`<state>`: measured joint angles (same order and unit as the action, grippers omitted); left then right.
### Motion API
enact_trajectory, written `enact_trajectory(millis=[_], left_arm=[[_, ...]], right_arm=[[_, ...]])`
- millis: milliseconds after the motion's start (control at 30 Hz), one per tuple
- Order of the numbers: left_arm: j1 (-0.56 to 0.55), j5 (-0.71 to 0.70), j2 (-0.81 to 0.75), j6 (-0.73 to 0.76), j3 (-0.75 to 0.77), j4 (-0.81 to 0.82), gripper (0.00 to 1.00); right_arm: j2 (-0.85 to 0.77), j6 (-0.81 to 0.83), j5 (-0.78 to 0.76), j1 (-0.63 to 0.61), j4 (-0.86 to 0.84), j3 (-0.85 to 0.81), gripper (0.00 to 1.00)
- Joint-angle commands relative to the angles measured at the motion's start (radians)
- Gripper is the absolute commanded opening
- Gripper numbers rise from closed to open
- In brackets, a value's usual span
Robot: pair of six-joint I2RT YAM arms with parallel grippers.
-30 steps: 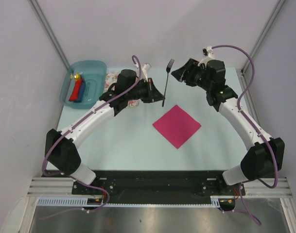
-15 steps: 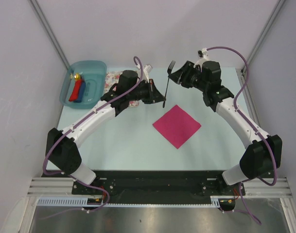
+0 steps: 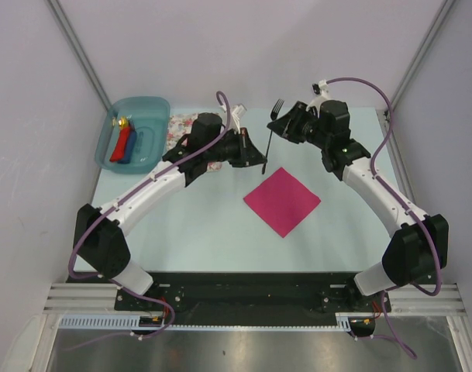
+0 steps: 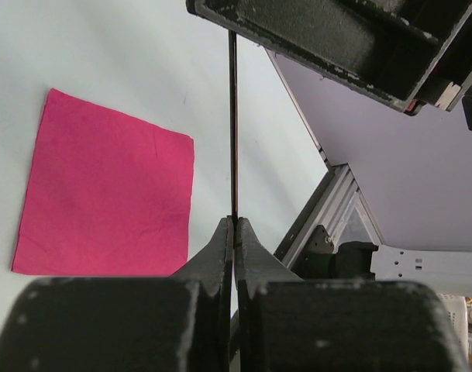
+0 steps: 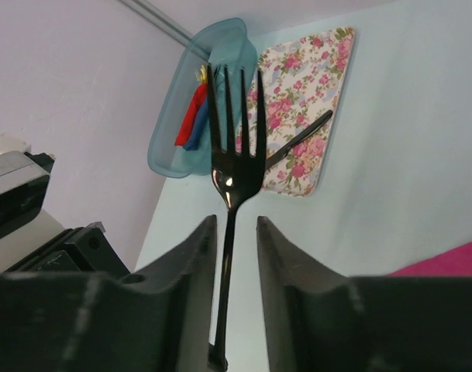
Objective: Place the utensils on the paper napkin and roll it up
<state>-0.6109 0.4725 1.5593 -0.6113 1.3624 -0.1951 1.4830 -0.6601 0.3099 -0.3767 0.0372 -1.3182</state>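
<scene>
My left gripper [image 3: 258,159] is shut on the handle end of the slim dark fork [image 3: 270,132] and holds it above the table, tines toward the back. In the left wrist view the jaws [image 4: 233,226] pinch the handle [image 4: 232,116]. My right gripper [image 3: 280,124] is open, and its fingers straddle the fork's neck [image 5: 234,167] without closing on it. The magenta paper napkin [image 3: 282,201] lies flat in front of both grippers, empty, and shows in the left wrist view [image 4: 104,194]. The dark knife [image 5: 301,138] lies on the floral cloth [image 5: 307,93].
A teal bin [image 3: 135,132] at the back left holds red and blue rolls [image 3: 127,144]. The floral cloth [image 3: 177,130] lies beside it, partly under my left arm. Enclosure walls stand close behind and to both sides.
My right gripper has moved left to the fork, so its open fingers now straddle the neck. My left gripper still holds the fork, shifted slightly right.
</scene>
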Motion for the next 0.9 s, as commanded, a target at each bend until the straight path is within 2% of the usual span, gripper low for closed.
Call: enact_trajectory(millis=[0,100,167,267,300,433,533,567,633,700,767,867], left_arm=[[-0.013,0.020,-0.001,0.001,0.006,0.057,0.00],[-0.013,0.017,0.001,0.002,0.006,0.052,0.00],[-0.013,0.017,-0.002,0.007,0.001,0.046,0.00],[-0.009,0.012,-0.010,0.030,-0.003,0.023,0.22],[0.000,0.015,-0.022,0.041,-0.003,0.001,0.45],[0.077,0.008,-0.077,0.129,-0.006,-0.090,0.99],[0.183,0.006,-0.157,0.200,-0.014,-0.133,1.00],[0.247,0.005,-0.177,0.218,-0.022,-0.132,1.00],[0.313,-0.029,-0.227,0.217,-0.034,-0.150,1.00],[0.413,-0.029,-0.255,0.234,-0.034,-0.164,1.00],[0.492,-0.003,-0.283,0.327,-0.031,-0.165,1.00],[0.542,-0.087,-0.275,0.471,0.033,-0.278,1.00]], right_arm=[[-0.020,-0.012,0.011,-0.005,-0.060,-0.004,0.24],[-0.024,-0.015,0.000,-0.005,-0.048,-0.001,0.01],[-0.027,-0.010,-0.009,-0.005,-0.043,0.000,0.00],[-0.036,0.007,-0.025,0.004,-0.042,-0.004,0.00],[-0.039,0.016,-0.026,0.015,0.004,-0.007,0.00],[-0.055,0.132,0.009,0.079,0.113,-0.013,0.00],[-0.050,0.221,0.038,0.139,0.289,-0.029,0.00],[-0.046,0.302,0.041,0.145,0.331,-0.033,0.00],[-0.046,0.358,0.023,0.162,0.424,-0.033,0.00],[-0.058,0.379,-0.002,0.163,0.428,0.006,0.00],[-0.059,0.396,-0.031,0.153,0.409,0.069,0.00],[-0.029,0.405,-0.052,0.142,0.379,0.099,0.00]])
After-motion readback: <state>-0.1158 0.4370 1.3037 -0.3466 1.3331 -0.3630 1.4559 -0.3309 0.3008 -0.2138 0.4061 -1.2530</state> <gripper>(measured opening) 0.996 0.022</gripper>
